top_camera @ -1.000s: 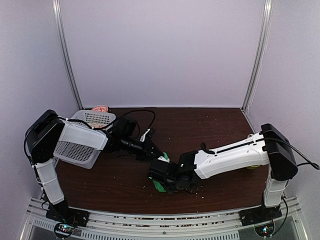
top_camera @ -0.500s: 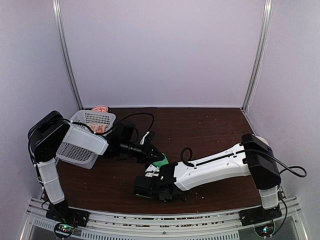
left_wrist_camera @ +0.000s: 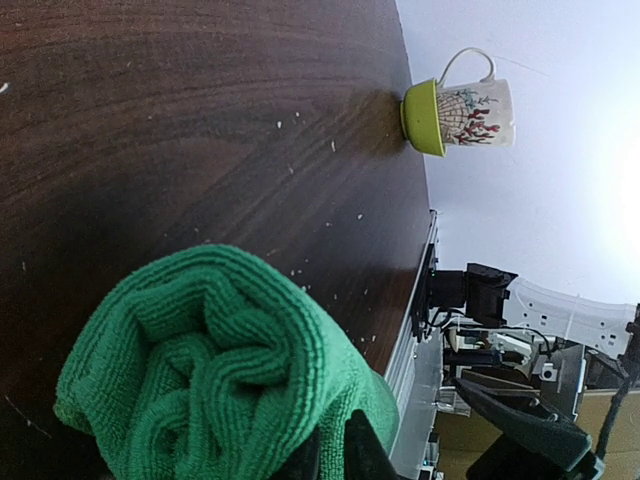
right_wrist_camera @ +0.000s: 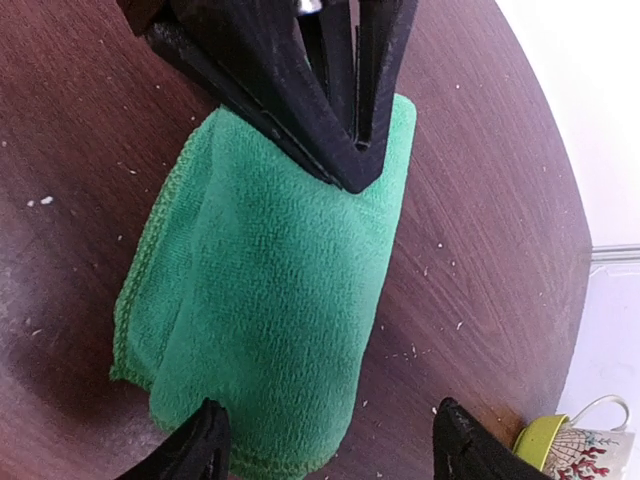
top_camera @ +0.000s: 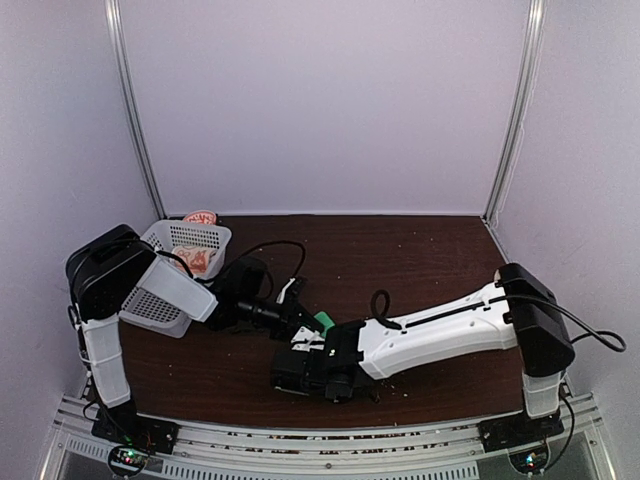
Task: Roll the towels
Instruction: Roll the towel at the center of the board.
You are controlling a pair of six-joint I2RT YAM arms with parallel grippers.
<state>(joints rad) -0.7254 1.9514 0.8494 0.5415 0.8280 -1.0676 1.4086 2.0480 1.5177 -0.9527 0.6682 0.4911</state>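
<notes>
Across the middle of the dark table point(top_camera: 420, 250) the biggest change is the right arm point(top_camera: 440, 325). A second ago it lay further right with its head pressed down on green cloth. Now it has swung left and nearer the front edge, and its jaws have come apart. That reads as a release: the pressing stroke on this towel looks finished or paused, and the bundle is left to the other arm.

The green towel point(right_wrist_camera: 270, 300) lies mid-table as a loose, thick fold. In the left wrist view its end shows several layers curled on themselves, so it is partly rolled rather than tight. The pinkish-beige towel point(top_camera: 203, 260) appears to sit in the white basket point(top_camera: 190, 237) at far left, not yet worked.

The left gripper point(right_wrist_camera: 350, 165) is pressed together, pinching the far edge of the green towel — it has stayed clamped through the last second.

The right gripper point(right_wrist_camera: 335, 445) stands spread wide and holds nothing. Its two fingers straddle the near end of the towel, one just beside the hem — whether it touches, I cannot tell.
</notes>
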